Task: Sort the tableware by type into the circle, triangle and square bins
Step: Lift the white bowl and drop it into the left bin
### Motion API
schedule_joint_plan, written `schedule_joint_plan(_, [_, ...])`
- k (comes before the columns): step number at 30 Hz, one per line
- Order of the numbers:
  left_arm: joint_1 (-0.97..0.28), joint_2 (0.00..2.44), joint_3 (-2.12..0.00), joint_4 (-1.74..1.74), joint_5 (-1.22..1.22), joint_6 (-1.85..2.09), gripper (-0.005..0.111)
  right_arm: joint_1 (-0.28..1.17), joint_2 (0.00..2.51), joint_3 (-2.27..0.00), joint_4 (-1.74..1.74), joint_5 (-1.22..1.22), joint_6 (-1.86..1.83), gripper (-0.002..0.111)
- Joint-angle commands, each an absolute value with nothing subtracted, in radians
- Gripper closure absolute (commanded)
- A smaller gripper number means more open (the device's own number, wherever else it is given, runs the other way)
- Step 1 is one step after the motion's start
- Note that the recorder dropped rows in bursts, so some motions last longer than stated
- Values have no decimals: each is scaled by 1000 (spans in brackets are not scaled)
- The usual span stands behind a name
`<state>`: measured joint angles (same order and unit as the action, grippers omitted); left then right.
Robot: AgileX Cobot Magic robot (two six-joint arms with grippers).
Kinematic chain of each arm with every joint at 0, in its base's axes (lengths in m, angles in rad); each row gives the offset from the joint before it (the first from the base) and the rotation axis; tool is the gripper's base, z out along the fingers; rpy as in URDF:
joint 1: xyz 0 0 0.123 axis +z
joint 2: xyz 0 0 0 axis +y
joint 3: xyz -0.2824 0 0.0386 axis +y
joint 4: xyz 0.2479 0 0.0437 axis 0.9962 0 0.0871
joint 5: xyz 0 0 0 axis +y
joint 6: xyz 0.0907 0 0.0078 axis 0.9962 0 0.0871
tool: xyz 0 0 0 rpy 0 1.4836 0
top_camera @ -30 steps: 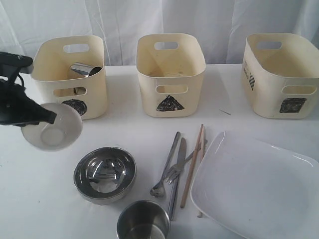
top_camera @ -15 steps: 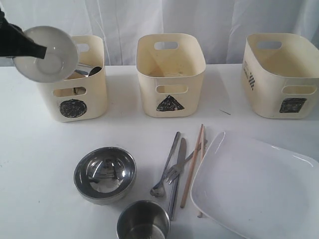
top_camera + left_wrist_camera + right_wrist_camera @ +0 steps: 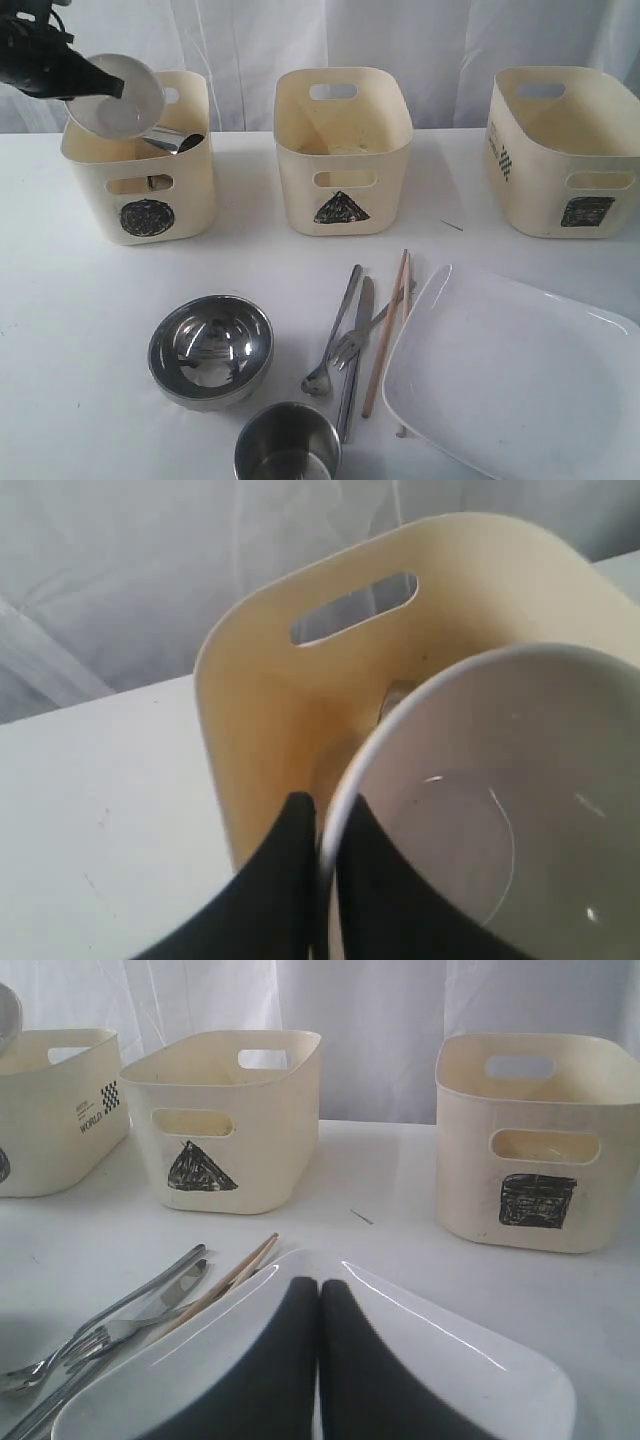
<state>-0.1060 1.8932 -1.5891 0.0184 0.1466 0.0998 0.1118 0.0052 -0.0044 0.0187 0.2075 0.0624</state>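
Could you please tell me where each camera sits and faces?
Exterior: raised before the table, facing circle bin, triangle bin, square bin; left gripper upper left.
Left wrist: behind that gripper's fingers, facing bowl over circle bin.
Right wrist: low over plate, facing bins; right gripper shut.
Shared: exterior, right wrist see all three bins.

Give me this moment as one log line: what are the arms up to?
left jaws: shut on small white bowl, tilted above circle bin | right jaws: shut, over large white plate | in bin: steel mug
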Motion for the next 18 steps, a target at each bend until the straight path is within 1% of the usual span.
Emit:
schedule_joint_plan(1, [-105,1978,-1643,14,150,82,107,109,0,0,14,204,65,108])
schedule_joint_plan(9, [-105,2077,-1689,12,150,82,107,109,0,0,14,204,65,108])
schedule_joint_plan(14, [-105,2098,-1689,12,122,99,107,109,0,0,14,204,65,108])
schedule_joint_plan(16, [-105,2103,-1689,12,115,108,102,109,0,0,14,204,65,108])
schedule_joint_plan(18, [-105,2104,-1689,12,115,108,93,109,0,0,14,204,65,108])
